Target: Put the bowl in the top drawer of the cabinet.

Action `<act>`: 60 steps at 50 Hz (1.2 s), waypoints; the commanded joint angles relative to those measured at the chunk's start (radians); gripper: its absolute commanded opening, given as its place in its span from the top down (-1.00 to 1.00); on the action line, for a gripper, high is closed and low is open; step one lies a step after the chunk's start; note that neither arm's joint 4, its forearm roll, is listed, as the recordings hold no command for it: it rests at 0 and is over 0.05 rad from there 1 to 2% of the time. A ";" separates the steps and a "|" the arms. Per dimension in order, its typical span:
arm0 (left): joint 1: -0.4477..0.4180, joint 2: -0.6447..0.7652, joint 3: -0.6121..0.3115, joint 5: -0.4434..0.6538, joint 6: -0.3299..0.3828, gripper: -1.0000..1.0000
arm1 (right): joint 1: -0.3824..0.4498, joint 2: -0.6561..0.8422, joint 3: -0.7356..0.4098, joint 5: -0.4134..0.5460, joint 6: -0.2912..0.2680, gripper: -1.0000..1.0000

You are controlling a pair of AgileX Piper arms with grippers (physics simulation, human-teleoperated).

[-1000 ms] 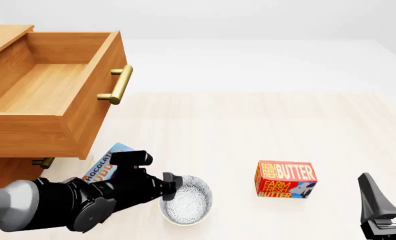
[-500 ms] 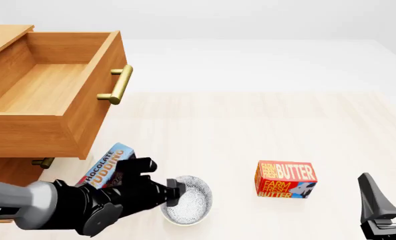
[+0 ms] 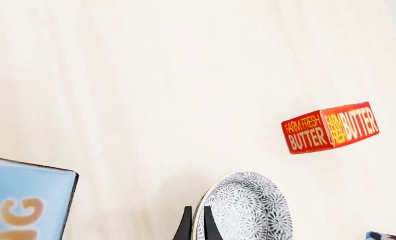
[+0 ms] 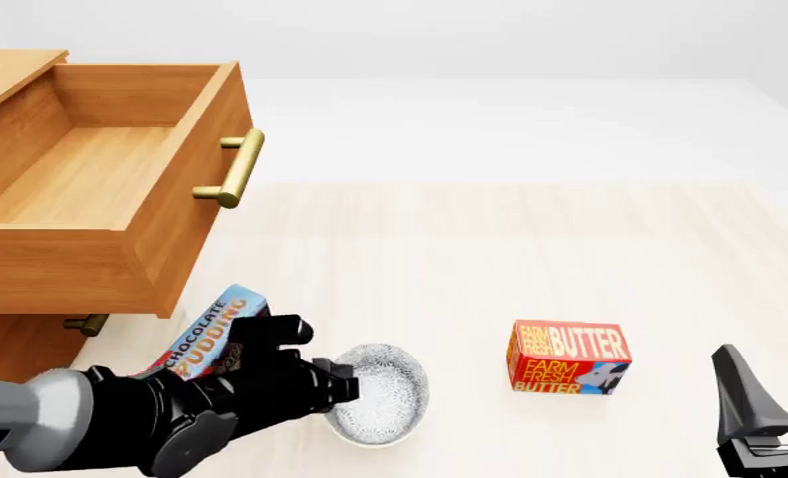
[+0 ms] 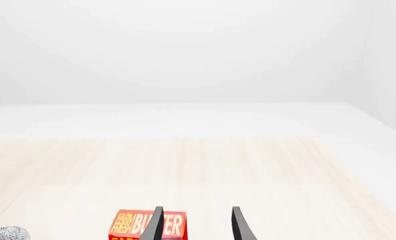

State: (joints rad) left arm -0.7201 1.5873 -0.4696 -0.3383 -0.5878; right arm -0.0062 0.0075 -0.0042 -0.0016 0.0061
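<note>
The speckled white bowl sits near the table's front edge, between the pudding box and the butter box. My left gripper is shut on the bowl's left rim. In the left wrist view its two thin fingers pinch the rim of the bowl. The top drawer of the cabinet stands pulled open and empty at the back left, its brass handle facing right. My right gripper is open at the front right, holding nothing; it is also seen as the right gripper.
A red butter box stands right of the bowl. A blue chocolate pudding box lies just left of it, below the drawer's front. The lower drawer's small handle shows under the open drawer.
My left gripper has dropped onto the bowl's left rim and closed on it. The bowl has shifted slightly to the right. The right arm has not moved.
</note>
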 commanded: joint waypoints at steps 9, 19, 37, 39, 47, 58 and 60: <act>-0.017 -0.150 -0.009 0.069 0.078 1.00 | 0.000 0.000 0.000 0.000 0.000 -1.00; -0.010 -0.187 -0.009 0.099 0.104 1.00 | 0.000 0.000 0.000 0.000 0.000 -1.00; -0.011 -0.277 -0.006 0.155 0.164 1.00 | 0.000 0.000 0.000 0.000 0.000 -1.00; -0.012 -0.283 -0.005 0.160 0.170 1.00 | 0.000 0.000 0.000 0.000 0.000 -1.00; -0.013 -0.312 -0.006 0.179 0.199 1.00 | 0.000 0.000 0.000 0.000 0.001 -1.00; -0.010 -0.381 -0.013 0.220 0.264 1.00 | 0.000 0.000 0.000 0.000 0.000 -1.00; -0.009 -0.395 -0.012 0.226 0.276 1.00 | 0.000 0.000 0.000 0.000 0.000 -1.00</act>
State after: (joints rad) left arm -0.7326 1.2506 -0.4750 -0.1416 -0.3695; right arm -0.0062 0.0075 -0.0042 -0.0016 0.0062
